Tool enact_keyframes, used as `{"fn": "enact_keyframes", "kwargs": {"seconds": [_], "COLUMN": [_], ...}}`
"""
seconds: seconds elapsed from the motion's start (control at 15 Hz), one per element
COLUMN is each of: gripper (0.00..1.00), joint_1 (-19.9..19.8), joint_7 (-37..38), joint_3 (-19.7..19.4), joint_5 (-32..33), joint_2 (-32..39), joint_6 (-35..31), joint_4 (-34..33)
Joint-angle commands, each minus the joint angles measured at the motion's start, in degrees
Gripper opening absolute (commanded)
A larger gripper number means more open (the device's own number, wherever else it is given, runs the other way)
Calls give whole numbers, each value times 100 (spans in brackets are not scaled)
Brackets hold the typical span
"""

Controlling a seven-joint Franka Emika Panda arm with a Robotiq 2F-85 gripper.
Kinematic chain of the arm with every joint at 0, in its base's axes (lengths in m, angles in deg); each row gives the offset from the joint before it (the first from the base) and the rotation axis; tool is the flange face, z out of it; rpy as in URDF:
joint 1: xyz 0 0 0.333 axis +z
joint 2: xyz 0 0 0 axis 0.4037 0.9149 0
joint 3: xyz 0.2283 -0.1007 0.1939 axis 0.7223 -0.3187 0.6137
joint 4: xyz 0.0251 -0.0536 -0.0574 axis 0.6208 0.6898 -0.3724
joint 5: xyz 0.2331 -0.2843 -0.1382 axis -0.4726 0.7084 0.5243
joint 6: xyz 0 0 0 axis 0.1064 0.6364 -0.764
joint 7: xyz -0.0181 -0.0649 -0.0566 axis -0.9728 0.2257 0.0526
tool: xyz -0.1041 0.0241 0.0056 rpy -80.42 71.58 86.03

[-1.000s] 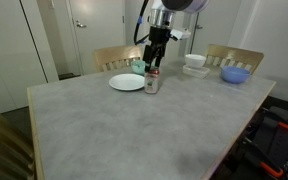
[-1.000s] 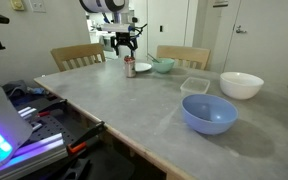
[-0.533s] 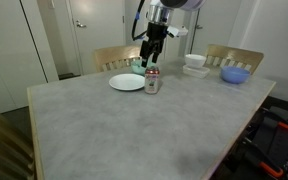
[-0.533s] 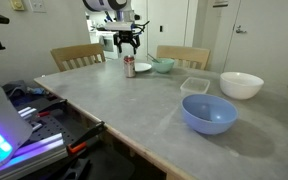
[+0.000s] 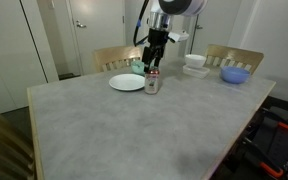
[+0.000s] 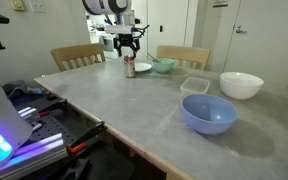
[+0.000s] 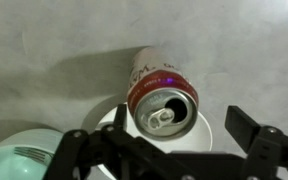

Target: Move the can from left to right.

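The can [image 5: 152, 82] is silver with red markings and stands upright on the table just beside the white plate [image 5: 125, 82]. It also shows in an exterior view [image 6: 129, 68]. In the wrist view the can [image 7: 162, 98] is seen from above with its opened top. My gripper [image 5: 153, 61] hangs directly above the can, open, with the fingers apart and not touching it. In the wrist view the fingers [image 7: 171, 135] spread on both sides above the can's top. It shows above the can in an exterior view [image 6: 127, 50] too.
A green bowl [image 6: 162, 66], a clear square container [image 6: 194, 85], a white bowl [image 6: 241, 85] and a blue bowl [image 6: 209, 113] stand on the grey table [image 5: 134, 125]. Two wooden chairs [image 5: 114, 58] stand at the far edge. The green bowl's rim shows in the wrist view [image 7: 24, 160].
The gripper came down a little above the can. The can has not moved.
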Motion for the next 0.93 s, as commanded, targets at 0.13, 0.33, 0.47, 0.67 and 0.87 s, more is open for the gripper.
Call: {"fn": "enact_keyframes", "kwargs": {"seconds": [0.13, 0.33, 0.47, 0.67, 0.87], "gripper": [72, 61, 47, 42, 42], "joint_1": [-72, -82, -74, -45, 5], "joint_7": [67, 68, 66, 103, 120], "joint_3": [18, 21, 28, 16, 57], "joint_5": [22, 22, 32, 68, 73], "joint_2": [145, 74, 12, -111, -340], "joint_6": [-96, -94, -96, -97, -79], "joint_4": [161, 275, 342, 448, 616]}}
